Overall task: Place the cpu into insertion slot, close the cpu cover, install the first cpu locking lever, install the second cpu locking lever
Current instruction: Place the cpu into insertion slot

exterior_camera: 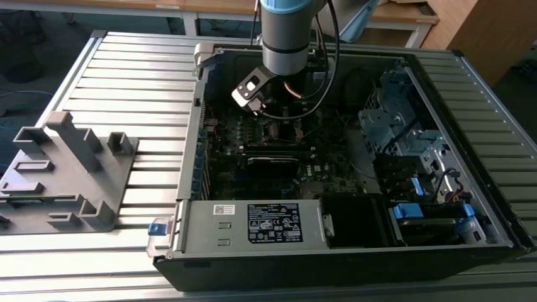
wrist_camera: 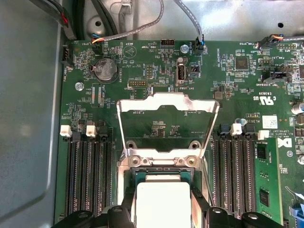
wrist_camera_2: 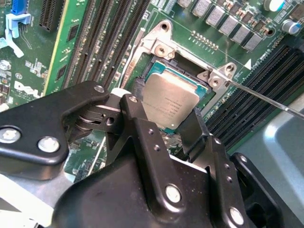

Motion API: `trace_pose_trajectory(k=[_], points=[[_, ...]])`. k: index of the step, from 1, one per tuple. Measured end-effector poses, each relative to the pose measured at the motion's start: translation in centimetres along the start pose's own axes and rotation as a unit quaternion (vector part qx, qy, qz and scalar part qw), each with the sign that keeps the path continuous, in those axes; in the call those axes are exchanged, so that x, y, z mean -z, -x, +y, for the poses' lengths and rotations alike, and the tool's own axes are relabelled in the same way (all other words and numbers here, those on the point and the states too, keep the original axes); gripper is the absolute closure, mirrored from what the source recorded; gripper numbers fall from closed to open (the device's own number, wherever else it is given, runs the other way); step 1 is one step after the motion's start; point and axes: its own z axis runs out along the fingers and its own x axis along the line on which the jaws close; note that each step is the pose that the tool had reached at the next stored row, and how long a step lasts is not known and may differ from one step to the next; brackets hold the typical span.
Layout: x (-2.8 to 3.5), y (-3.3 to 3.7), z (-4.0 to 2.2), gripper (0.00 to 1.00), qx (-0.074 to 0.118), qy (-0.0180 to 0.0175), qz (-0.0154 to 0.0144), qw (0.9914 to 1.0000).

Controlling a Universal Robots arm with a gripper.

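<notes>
Slatted desk (exterior_camera: 126, 69) holds the open computer case (exterior_camera: 336, 272); my fingers (wrist_camera_2: 140, 118) pinch the cpu (wrist_camera_2: 171, 102) at its socket; the cpu cover (wrist_camera: 166, 102) stands open; cover and levers remain, I judge.

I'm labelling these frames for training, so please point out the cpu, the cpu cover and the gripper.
cpu (wrist_camera_2: 172, 100): second wrist view, centre of its silver-grey top.
cpu cover (wrist_camera: 168, 98): first wrist view, frame bar opposite its hinge.
gripper (wrist_camera: 162, 199): first wrist view, midway between its fingertips, which flank the cpu.
</notes>
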Motion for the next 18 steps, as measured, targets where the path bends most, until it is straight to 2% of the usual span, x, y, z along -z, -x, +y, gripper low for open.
trace_pose_trajectory(k=[4, 7, 8, 11, 18], points=[[0.26, -0.03, 0.03, 0.46, 0.000, 0.0002, 0.0009, 1.00000], [0.32, -0.01, 0.03, 0.46, 0.000, 0.0003, 0.0001, 1.00000], [0.32, -0.01, 0.03, 0.46, 0.000, 0.0011, 0.0002, 1.00000], [0.30, -0.01, 0.03, 0.46, 0.000, 0.0071, 0.0002, 0.99997], [0.27, 0.00, 0.01, 0.46, 0.000, 0.0075, 0.0002, 0.99997]])
